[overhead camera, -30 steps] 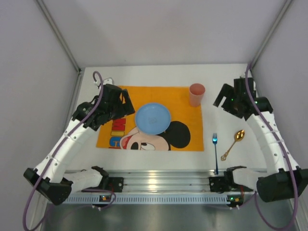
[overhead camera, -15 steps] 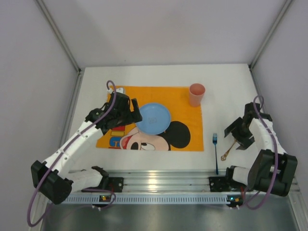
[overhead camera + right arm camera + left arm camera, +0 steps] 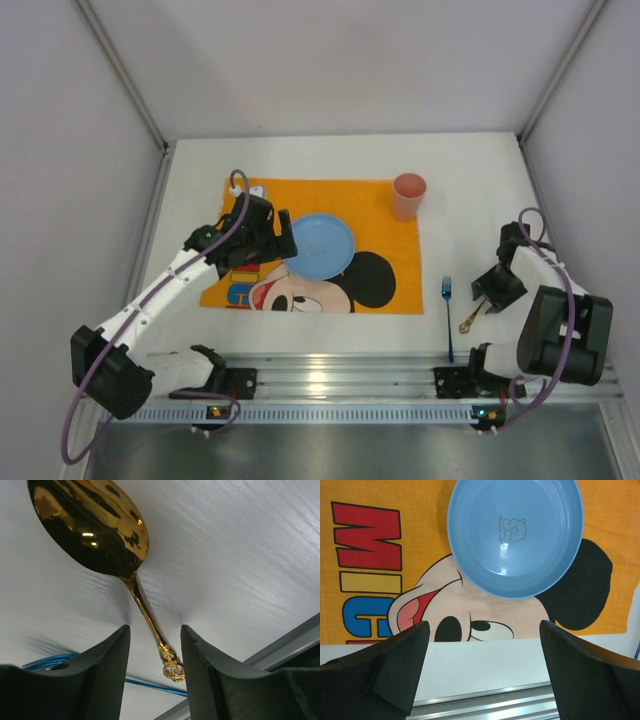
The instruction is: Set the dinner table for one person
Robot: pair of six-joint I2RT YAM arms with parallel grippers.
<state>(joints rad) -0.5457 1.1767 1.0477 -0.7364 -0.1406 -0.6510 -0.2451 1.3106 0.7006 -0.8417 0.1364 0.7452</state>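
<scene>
- Along the near edge: silver rails [image 3: 340,375] of the white dinner table [image 3: 460,170].
- Right of centre: blue fork [image 3: 448,320], with the gold spoon [image 3: 95,525] near it, both lying flat on the table.
- Over the spoon: right gripper [image 3: 155,630], fingers apart, straddling the handle.
- Mid-table: orange placemat [image 3: 380,215] bearing a blue plate [image 3: 320,246]; the left gripper [image 3: 484,625] is at the plate's left side, fingers wide apart.
- Far right corner of the placemat: pink cup [image 3: 408,195], upright.

Bright, even light fell from overhead, laying soft shadows on the plain white tabletop [image 3: 470,170]. Small glare spots sat on the shiny gold metal spoon [image 3: 90,530] (its bowl mirrored dark shapes) and the round blue plastic plate [image 3: 515,535].
</scene>
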